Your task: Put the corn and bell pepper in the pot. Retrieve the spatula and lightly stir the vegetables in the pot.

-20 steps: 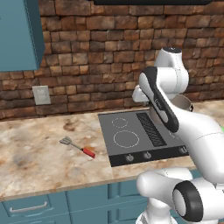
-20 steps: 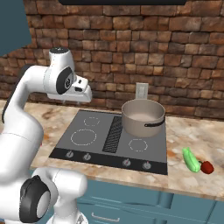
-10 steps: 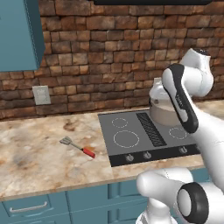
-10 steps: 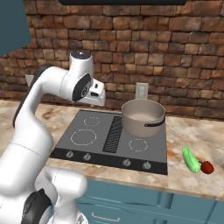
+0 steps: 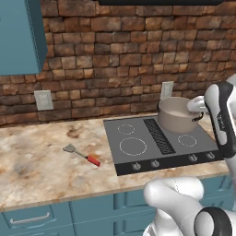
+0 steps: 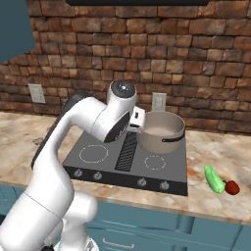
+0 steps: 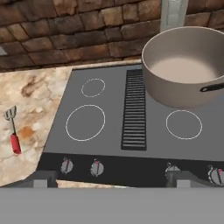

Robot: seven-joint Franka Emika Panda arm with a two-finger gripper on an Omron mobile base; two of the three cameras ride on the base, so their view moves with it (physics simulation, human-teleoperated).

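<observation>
The grey pot (image 5: pixel 177 115) (image 6: pixel 161 131) (image 7: pixel 183 70) stands on the cooktop's back right burner with nothing inside. Left of the cooktop, the red-handled spatula (image 5: pixel 82 154) (image 7: pixel 13 129) lies on the counter. A green corn (image 6: pixel 213 178) and a red bell pepper (image 6: pixel 232 187) lie together on the counter right of the cooktop. My gripper (image 7: pixel 112 183) hangs above the cooktop's front edge, looking down at the burners, open and holding nothing. In the right base view the hand (image 6: pixel 138 120) sits just left of the pot.
The dark cooktop (image 5: pixel 156 143) (image 6: pixel 98 162) has a centre grille and front knobs. A brick wall with outlets (image 5: pixel 44 99) (image 6: pixel 158 102) rises behind it. A blue upper cabinet (image 5: pixel 18 37) hangs at the left. Marble counter (image 5: pixel 41 170) spreads either side.
The arm has swung to the right across the cooktop, bringing the hand from the left burners to beside the pot. Pot, spatula and vegetables have not moved.
</observation>
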